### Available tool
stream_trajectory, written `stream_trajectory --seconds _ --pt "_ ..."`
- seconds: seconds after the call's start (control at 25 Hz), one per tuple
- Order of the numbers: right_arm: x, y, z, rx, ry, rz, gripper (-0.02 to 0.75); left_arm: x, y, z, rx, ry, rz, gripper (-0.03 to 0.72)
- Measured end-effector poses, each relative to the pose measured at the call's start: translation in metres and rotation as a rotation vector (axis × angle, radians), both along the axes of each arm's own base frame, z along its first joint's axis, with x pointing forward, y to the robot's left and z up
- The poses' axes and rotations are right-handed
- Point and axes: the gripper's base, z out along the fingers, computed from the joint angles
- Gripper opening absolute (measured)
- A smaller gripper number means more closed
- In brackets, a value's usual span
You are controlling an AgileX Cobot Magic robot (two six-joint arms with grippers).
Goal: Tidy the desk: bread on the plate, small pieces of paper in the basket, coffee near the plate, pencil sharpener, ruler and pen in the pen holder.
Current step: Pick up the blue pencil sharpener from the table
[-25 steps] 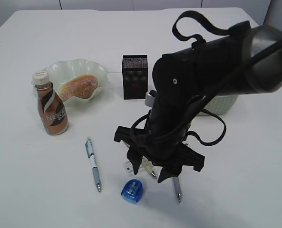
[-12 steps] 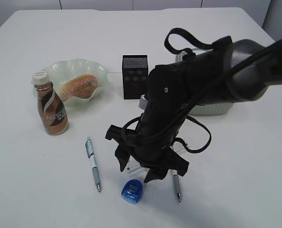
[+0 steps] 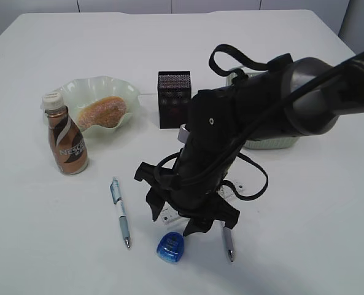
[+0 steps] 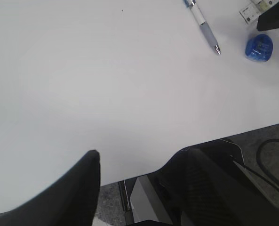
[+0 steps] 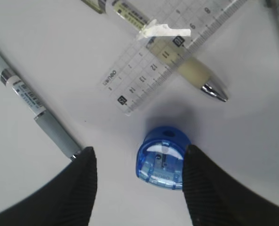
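Blue sharpener (image 5: 161, 158) showing translucent, clear ruler (image 5: 170, 54) carrying black marks — brown coffee (image 3: 65, 141) wearing a white swirl, black holder (image 3: 174, 99) sparkling with perforations.

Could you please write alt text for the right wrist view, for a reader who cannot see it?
The open right pincer hangs over a blue pencil sharpener on the white desk. Just beyond it, a clear ruler lies across a pen; a second grey pen lies left.
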Motion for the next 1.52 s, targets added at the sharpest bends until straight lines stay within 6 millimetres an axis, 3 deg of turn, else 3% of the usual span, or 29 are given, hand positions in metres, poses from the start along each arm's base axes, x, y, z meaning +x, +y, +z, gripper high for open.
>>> stream_trajectory --seconds 0.32,0.6,0.88,1.52 --pt "-0.006 -0.002 0.000 -0.077 0.051 0.003 0.455 0.000 0.000 0.000 0.000 0.000 0.000 0.430" --pt "-0.004 0.010 0.016 -0.120 -0.015 -0.020 0.455 0.000 -0.001 0.000 0.002 -0.001 -0.011 0.430" --pt "-0.006 0.007 0.014 -0.163 0.014 -0.027 0.455 -0.001 -0.003 0.000 0.002 -0.001 -0.022 0.430" --pt "-0.009 0.019 -0.007 -0.154 0.054 -0.027 0.455 -0.001 -0.002 0.000 0.006 -0.002 -0.022 0.430"
